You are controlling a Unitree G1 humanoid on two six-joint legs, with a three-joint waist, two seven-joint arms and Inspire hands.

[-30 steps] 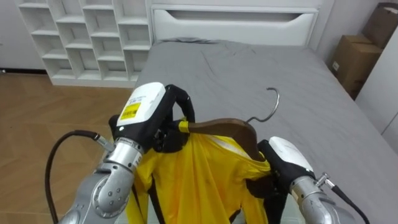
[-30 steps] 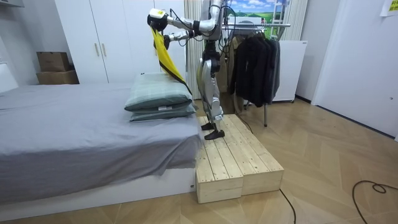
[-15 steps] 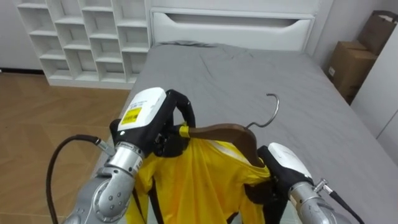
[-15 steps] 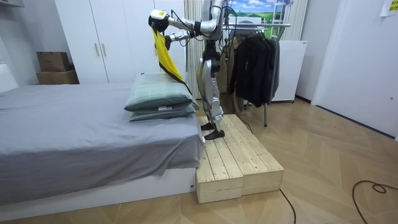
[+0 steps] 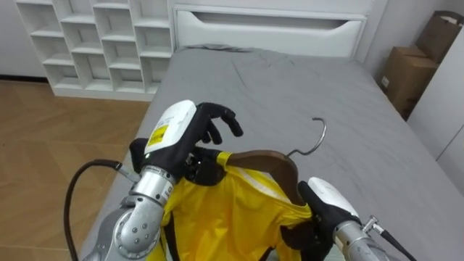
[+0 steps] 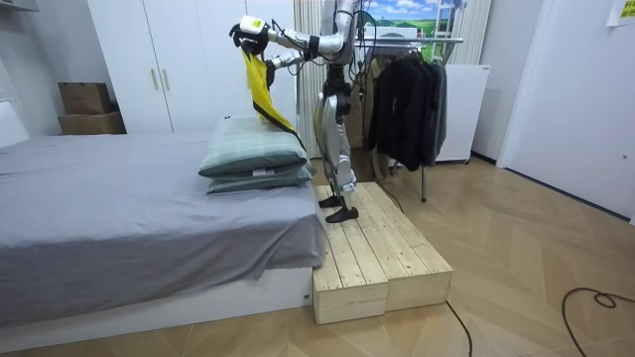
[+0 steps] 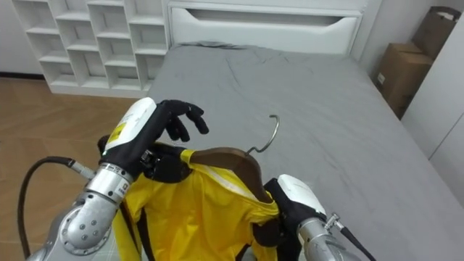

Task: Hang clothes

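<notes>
Over the foot of the grey bed [image 5: 290,87], standing upright on a pale wooden platform [image 6: 382,248] pushed against that end, holding up a brown wooden hanger [image 5: 261,158] draped with a yellow garment [image 5: 225,210]. With the left hand [image 5: 177,134], no clasp: dark fingers [image 5: 221,116] still bent, arched over above the hanger's left end, lifted off the wood, heel of the hand just beside the bunched cloth; cannot tell whether the thumb beneath touches it. With the right hand [image 5: 326,203], a firm grip: white back turned up, dark fingers curled down round the cloth-covered right end of the hanger. Smooth, glossy curve to the hanger, topped by a thin metal hook [image 5: 319,134] pointing toward the bed's white panelled headboard [image 5: 268,29]. Thin, slick-looking fabric with dark stripes, falling in loose folds below both hands. Flat, faintly creased bed sheet. Near the foot of the bed, a stack of folded greenish pillows [image 6: 253,154].
</notes>
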